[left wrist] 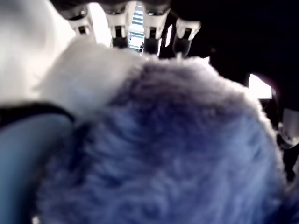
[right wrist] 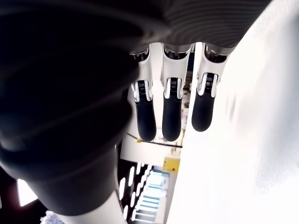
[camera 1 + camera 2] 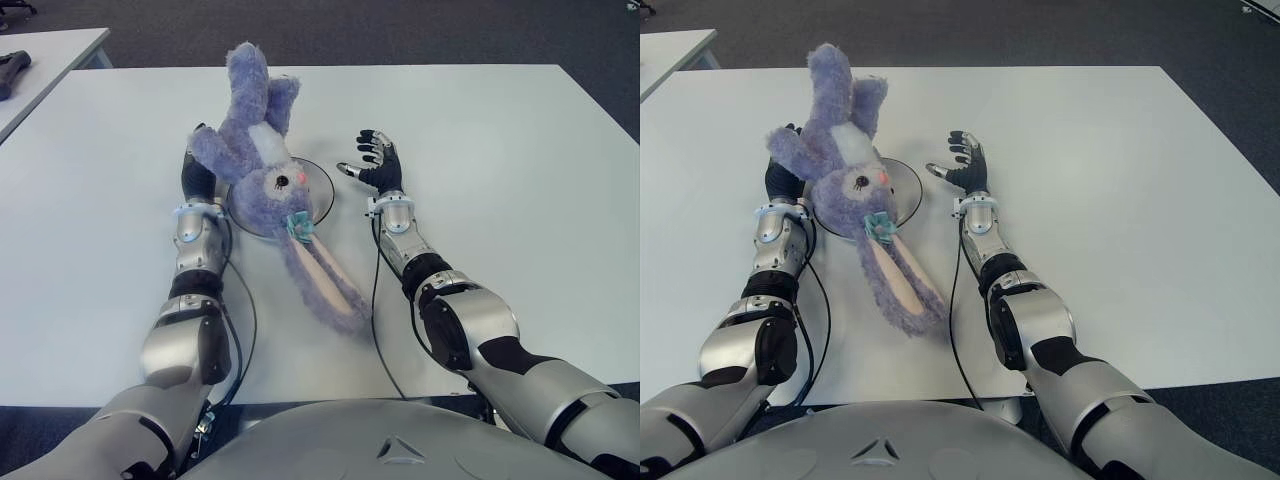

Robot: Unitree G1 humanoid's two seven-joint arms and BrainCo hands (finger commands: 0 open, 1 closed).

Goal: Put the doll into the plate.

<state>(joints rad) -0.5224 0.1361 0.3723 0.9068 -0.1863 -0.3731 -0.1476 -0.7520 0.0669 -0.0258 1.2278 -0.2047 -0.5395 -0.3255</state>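
Note:
A purple plush rabbit doll [image 3: 262, 170] lies across the round, dark-rimmed plate [image 3: 322, 192] in the middle of the white table [image 3: 500, 150]. Its head is over the plate, its long ears trail toward me and its legs point away. My left hand [image 3: 198, 170] is at the doll's left side, under one plush arm. In the left wrist view the fur [image 1: 177, 140] fills the palm and the fingers [image 1: 152, 32] are spread beyond it. My right hand [image 3: 375, 160] shows just right of the plate, fingers [image 2: 171, 116] spread, holding nothing.
A second table [image 3: 50, 50] stands at the far left with a dark object [image 3: 12, 70] on it. Thin black cables [image 3: 375, 300] run along both forearms. The table's near edge is close to my body.

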